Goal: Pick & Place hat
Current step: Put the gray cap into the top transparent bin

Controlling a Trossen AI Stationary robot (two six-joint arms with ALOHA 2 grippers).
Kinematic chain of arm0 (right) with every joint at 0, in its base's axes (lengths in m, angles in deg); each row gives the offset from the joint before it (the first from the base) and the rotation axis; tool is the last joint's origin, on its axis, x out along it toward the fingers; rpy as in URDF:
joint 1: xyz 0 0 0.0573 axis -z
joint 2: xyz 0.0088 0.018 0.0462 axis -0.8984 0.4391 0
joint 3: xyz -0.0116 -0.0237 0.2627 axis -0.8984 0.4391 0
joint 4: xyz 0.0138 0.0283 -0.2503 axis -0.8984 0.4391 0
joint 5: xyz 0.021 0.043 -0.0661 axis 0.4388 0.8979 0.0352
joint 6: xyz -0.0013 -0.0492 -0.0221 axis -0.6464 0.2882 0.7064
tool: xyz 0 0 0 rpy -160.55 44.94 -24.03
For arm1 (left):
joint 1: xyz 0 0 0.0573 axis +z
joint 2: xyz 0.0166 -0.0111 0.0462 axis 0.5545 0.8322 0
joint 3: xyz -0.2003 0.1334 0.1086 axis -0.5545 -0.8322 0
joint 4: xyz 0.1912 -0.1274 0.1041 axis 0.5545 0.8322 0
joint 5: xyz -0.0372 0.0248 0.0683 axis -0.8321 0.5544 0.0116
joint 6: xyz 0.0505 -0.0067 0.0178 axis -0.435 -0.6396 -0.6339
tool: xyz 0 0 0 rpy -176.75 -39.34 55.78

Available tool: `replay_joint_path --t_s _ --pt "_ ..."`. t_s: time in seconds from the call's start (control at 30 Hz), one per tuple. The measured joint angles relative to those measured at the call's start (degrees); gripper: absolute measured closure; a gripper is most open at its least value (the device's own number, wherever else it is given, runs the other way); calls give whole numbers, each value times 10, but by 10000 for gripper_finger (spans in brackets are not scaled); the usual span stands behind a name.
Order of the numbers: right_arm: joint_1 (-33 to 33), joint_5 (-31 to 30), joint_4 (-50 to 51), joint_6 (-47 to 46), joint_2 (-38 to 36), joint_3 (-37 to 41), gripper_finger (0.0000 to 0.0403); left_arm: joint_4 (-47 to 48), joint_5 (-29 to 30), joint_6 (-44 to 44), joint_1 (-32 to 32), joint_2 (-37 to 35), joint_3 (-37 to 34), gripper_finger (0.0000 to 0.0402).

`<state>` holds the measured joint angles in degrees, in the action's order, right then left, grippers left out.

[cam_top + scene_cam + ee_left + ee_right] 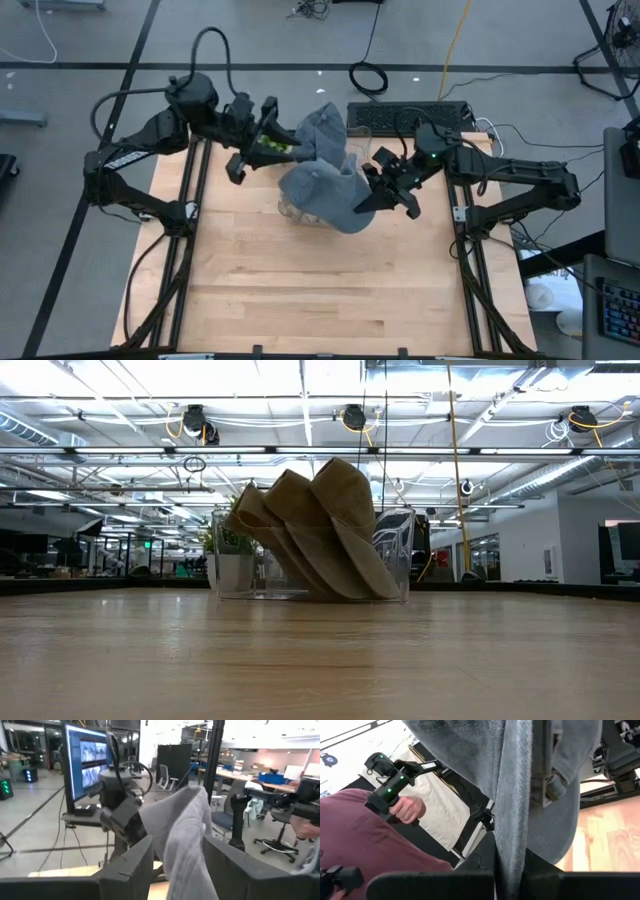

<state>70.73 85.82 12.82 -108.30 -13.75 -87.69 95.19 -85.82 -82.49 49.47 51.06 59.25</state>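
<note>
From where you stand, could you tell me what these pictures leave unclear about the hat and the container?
- High view: the hat covers the clear container, so its contents stay hidden.
- Low view: neither gripper shows; brown caps stand in the container.
- Right wrist view: hat cloth hides the right gripper fingertips.

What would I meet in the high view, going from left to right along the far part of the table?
Left end effector → grey hat → right end effector → black keyboard, lying farther back.

No legible txt, labels or nos. anywhere in view.
</note>
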Motion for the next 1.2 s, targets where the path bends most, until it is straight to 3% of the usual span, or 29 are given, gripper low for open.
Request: replay_joint_path --t_s 0.53,0.67,0.87,1.07,1.2 --pt "8 14 -9 6 6 0 403 26 -10 15 -44 29 -1 245" --pt "8 14 -9 6 6 0 403 5 -10 29 -42 33 -1 283" --pt "8 14 -10 5 6 0 403 -7 -11 43 -38 33 -1 390" --pt "8 12 -10 10 6 0 391 -26 -54 79 -38 33 -1 396" --pt "8 -31 -13 15 5 0 376 -50 -52 107 -38 33 -1 398"
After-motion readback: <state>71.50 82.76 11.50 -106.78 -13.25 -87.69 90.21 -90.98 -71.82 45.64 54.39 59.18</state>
